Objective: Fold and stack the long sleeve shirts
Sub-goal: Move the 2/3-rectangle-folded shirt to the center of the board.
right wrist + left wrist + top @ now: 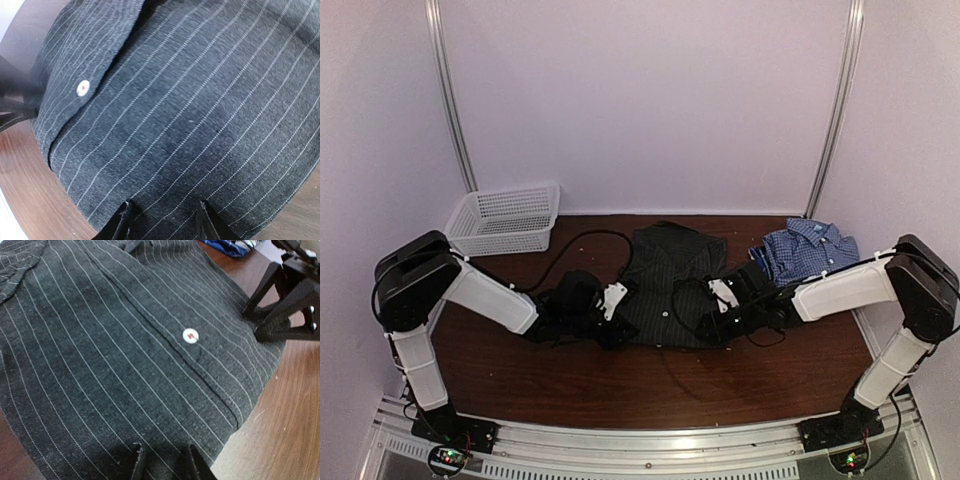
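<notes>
As it lies folded, pinstriped black shirt (670,285)

Left arm (480,295): base at near-left table edge, upper link rising to high elbow, forearm sloping down and inward toward centre. Right arm (840,290): mirror pose from near-right edge. Both wrists low, facing each other across table middle. Left gripper (617,330): fingers (136,462) part-way apart, tips down on black pinstriped shirt (125,365), cloth between them; grip unclear. Right gripper (708,328): fingers (121,222) apart, tips likewise on same cloth; grip unclear.
</notes>
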Action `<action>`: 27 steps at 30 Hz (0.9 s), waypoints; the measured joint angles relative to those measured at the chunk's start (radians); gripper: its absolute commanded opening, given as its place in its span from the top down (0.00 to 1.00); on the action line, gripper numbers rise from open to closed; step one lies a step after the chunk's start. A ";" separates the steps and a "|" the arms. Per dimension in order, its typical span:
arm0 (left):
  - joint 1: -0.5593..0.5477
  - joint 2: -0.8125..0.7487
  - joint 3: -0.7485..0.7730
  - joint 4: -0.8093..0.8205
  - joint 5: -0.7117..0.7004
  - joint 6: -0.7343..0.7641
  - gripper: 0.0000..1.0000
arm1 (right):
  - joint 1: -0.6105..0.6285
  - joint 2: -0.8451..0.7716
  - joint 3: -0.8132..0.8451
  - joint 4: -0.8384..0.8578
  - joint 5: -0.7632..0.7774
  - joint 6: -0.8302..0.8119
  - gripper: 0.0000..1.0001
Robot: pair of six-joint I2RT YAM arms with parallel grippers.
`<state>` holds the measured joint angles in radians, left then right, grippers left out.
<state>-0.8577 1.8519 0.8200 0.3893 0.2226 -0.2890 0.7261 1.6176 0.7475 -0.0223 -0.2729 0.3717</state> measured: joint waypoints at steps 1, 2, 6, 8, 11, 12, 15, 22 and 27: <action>-0.008 0.004 -0.007 -0.002 -0.003 0.005 0.77 | 0.000 0.000 -0.013 0.006 0.000 0.002 0.56; -0.016 0.010 -0.016 -0.004 -0.012 0.016 0.78 | 0.001 0.000 -0.022 0.016 -0.001 0.003 0.56; -0.054 0.010 -0.023 -0.003 -0.052 0.023 0.80 | 0.003 -0.009 -0.061 0.072 0.000 0.010 0.56; -0.072 0.003 -0.030 -0.004 -0.072 0.022 0.80 | 0.006 -0.018 -0.076 0.085 0.000 0.016 0.56; -0.117 -0.011 -0.040 -0.021 -0.111 0.020 0.81 | 0.019 -0.036 -0.101 0.098 0.001 0.022 0.56; -0.134 -0.015 -0.041 -0.029 -0.123 0.019 0.81 | 0.027 -0.044 -0.111 0.100 0.002 0.024 0.57; -0.190 -0.032 -0.043 -0.063 -0.161 0.010 0.82 | 0.051 -0.071 -0.136 0.097 0.006 0.031 0.56; -0.261 -0.144 -0.101 -0.178 -0.227 -0.025 0.68 | 0.111 -0.206 -0.198 -0.020 0.027 0.065 0.51; -0.282 -0.298 -0.159 -0.264 -0.307 -0.038 0.52 | 0.135 -0.348 -0.203 -0.132 0.053 0.072 0.44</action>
<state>-1.1397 1.5536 0.6613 0.1257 -0.0841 -0.3267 0.8616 1.2701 0.5442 -0.1543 -0.2195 0.4442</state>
